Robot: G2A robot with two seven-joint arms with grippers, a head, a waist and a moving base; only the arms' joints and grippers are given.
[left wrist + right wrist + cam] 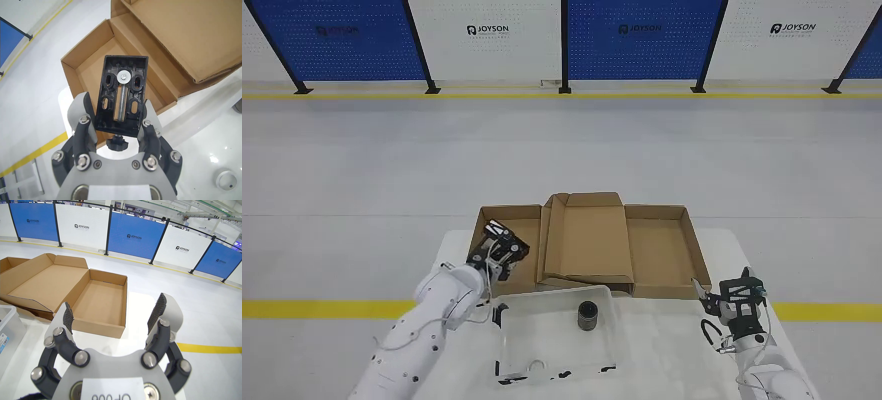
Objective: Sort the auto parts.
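Black auto part (122,94) with a threaded screw, gripped by its sides in the left pincer (117,100), over the cardboard box (70,72)'s left compartment at the surface (662,335)'s far-left corner, right pincer (115,302) spread wide, holding nothing, near the right edge

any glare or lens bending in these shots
Left wrist view: small glints on the glossy white plastic tray; the black slotted metal bracket in the left hand is evenly lit. Right wrist view: wide-angle bending curves the blue and white fence panels. Top view: soft, even light.
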